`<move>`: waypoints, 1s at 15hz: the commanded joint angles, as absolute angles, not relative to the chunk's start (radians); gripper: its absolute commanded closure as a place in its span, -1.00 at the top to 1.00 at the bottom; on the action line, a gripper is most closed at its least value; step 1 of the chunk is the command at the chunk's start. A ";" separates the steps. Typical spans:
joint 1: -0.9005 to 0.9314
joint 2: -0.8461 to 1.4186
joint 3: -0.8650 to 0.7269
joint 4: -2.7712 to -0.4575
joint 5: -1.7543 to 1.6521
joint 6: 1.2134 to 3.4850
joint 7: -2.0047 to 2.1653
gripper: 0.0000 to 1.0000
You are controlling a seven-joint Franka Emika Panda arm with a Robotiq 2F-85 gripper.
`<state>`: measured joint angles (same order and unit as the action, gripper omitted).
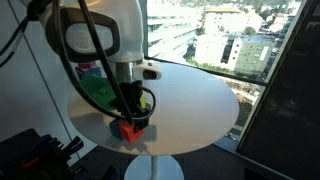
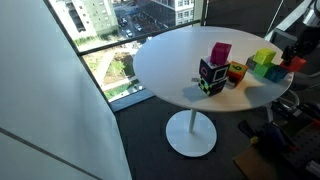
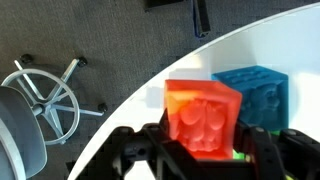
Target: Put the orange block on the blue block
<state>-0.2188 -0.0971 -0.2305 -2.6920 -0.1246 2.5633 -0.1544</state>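
One claw (image 3: 205, 150) grips orange block (image 3: 203, 115) beside table edge (image 3: 172, 74).

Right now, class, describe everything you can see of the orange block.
The orange block is a small orange-red cube, plastic-looking, with raised relief on its faces. It is held roughly level in the gripper, one finger on each side, near the edge of the white table. The blue block stands just behind it; whether they touch is unclear.

A high-rise office: tall windows (image 1: 225, 40) beyond the claw (image 1: 130, 116) overlook city buildings (image 1: 235, 45), a round white pedestal table (image 1: 200, 100) beneath it, a swivel chair's base (image 3: 48, 98) on grey carpet (image 3: 110, 35) below.
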 commanded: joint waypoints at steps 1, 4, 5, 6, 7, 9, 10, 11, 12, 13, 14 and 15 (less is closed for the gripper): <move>-0.210 -0.102 -0.227 -2.699 -0.095 2.583 -0.183 -0.51; -0.206 -0.101 -0.225 -2.700 -0.094 2.584 -0.183 -0.51; -0.204 -0.101 -0.225 -2.700 -0.093 2.584 -0.183 -0.51; -0.203 -0.101 -0.224 -2.700 -0.092 2.584 -0.183 -0.51; -0.202 -0.100 -0.224 -2.701 -0.092 2.584 -0.183 -0.51; -0.202 -0.101 -0.224 -2.701 -0.092 2.583 -0.183 -0.51; -0.203 -0.105 -0.224 -2.702 -0.096 2.580 -0.182 -0.51; -0.206 -0.111 -0.225 -2.701 -0.101 2.574 -0.179 -0.51; -0.209 -0.117 -0.226 -2.701 -0.110 2.566 -0.172 -0.51; -0.211 -0.121 -0.226 -2.699 -0.118 2.556 -0.168 -0.51; -0.213 -0.124 -0.225 -2.699 -0.126 2.551 -0.162 -0.51; -0.216 -0.130 -0.225 -2.698 -0.136 2.543 -0.156 -0.51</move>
